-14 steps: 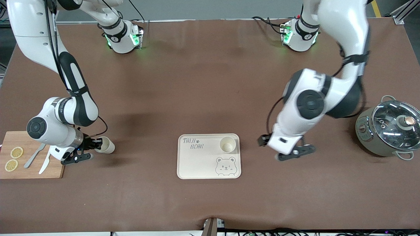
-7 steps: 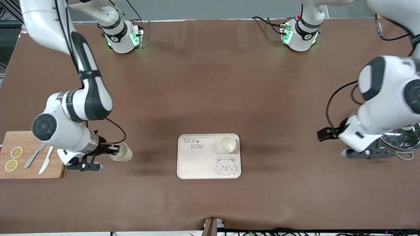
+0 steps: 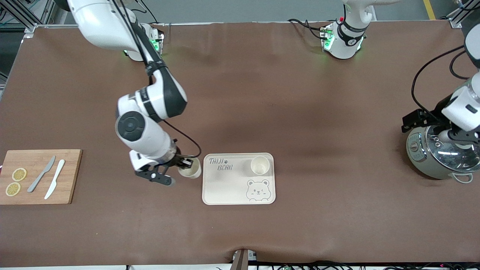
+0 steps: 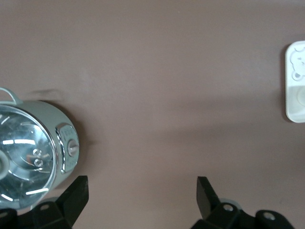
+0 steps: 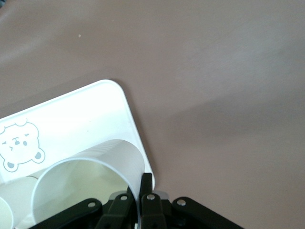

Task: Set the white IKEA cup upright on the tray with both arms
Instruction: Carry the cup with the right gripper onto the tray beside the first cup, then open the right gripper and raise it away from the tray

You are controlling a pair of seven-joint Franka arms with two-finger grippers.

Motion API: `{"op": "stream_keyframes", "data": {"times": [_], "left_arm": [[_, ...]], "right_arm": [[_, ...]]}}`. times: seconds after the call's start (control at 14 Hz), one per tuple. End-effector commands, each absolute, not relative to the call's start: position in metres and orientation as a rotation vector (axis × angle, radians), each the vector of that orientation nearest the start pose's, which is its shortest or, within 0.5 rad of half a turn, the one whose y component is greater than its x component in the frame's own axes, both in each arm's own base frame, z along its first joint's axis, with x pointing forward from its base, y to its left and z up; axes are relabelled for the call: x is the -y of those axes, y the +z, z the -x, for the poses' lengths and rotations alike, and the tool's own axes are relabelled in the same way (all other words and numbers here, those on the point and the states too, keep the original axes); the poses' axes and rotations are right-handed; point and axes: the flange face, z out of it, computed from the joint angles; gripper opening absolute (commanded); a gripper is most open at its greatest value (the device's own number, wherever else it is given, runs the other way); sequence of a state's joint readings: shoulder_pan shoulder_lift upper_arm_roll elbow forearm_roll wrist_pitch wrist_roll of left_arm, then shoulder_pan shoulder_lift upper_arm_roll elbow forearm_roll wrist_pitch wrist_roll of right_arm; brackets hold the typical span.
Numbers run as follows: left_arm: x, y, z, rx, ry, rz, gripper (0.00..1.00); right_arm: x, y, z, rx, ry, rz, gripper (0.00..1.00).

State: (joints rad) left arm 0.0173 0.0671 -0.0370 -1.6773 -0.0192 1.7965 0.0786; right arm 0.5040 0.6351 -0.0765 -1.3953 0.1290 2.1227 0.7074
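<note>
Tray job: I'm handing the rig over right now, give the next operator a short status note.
Right tool: shut on the rim of a white cup, carried just off the tray's edge toward the right arm's end.
Left tool: open, empty, over the table beside the steel pot; that arm is still moving.
Done: one cup stands upright on the tray.
Left: bring the held cup over the tray, set it upright, release.
</note>
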Motion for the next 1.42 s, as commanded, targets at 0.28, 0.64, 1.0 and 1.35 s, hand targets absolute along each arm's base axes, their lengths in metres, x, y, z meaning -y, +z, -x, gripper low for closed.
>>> {"op": "stream_keyframes", "data": {"times": [0.28,0.64,1.0,1.35], "left_arm": [[0.031,0.589,-0.579,-0.148,-0.219,3.217,1.00],[0.074,0.608,-0.596,-0.239,-0.293,3.246,1.00],[0.077,0.608,-0.594,-0.241,-0.274,3.198,1.00],[0.076,0.607,-0.594,-0.247,-0.271,3.161,1.00]], "right_arm": [[-0.369,0.280,-0.657,-0.566,-0.119,2.941,0.00],[-0.393,0.244,-0.644,-0.517,-0.121,2.955,0.00],[-0.398,0.238,-0.641,-0.505,-0.122,2.958,0.70],[-0.389,0.293,-0.640,-0.481,-0.079,2.985,1.00]]}}
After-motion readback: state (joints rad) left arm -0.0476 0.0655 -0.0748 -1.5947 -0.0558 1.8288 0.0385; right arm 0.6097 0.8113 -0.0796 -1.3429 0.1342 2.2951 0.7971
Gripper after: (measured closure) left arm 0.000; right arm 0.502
